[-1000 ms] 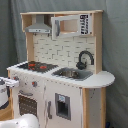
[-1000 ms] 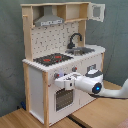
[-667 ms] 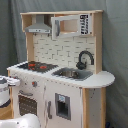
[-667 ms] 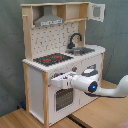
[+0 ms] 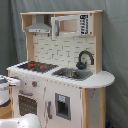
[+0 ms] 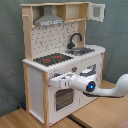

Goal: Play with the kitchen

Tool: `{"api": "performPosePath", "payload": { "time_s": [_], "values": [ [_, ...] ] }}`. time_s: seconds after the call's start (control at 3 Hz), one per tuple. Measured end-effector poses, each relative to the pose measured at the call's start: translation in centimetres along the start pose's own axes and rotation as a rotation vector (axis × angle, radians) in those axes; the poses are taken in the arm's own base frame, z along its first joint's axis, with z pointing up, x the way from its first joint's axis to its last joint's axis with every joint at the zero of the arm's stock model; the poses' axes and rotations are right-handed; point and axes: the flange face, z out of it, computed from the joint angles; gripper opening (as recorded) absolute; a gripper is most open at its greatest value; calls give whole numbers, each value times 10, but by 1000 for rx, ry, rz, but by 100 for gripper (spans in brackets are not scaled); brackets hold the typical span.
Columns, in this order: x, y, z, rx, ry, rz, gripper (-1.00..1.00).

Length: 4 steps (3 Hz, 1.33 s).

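The kitchen (image 5: 60, 75) (image 6: 65, 60) is a tall white and light-wood toy with a black-red stovetop (image 5: 35, 65) (image 6: 52, 58). It has a black faucet (image 5: 85, 58) (image 6: 75, 38) over a sink (image 5: 73, 74) (image 6: 84, 50) and a grey hood (image 5: 39, 25) (image 6: 49, 20). My gripper (image 6: 55, 80) is against the kitchen's front panel, just above the oven door (image 6: 62, 99) (image 5: 27, 103). In the first exterior view the gripper (image 5: 9, 84) shows at the left edge, beside the kitchen's front corner.
My white arm (image 6: 100, 87) reaches in from the second exterior view's right, over a wooden surface (image 6: 100, 112). An upper cupboard door (image 6: 97, 11) stands open. A grey curtain (image 5: 117, 50) hangs behind the kitchen. A white arm part (image 5: 20, 121) sits at the first exterior view's bottom left.
My gripper has slid along the kitchen's front toward the second exterior view's left. In the first exterior view it has moved only a little, still near the oven door.
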Motion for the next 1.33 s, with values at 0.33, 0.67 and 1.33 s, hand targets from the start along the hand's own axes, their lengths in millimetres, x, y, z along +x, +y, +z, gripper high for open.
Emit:
{"api": "performPosePath", "payload": {
  "time_s": [0.33, 0.67, 1.33],
  "values": [
    [-6, -5, 1, 22, -18, 104, -100],
    [-6, -5, 1, 20, -17, 211, -100],
    [-6, -5, 1, 17, -15, 436, -100]
  ]
}}
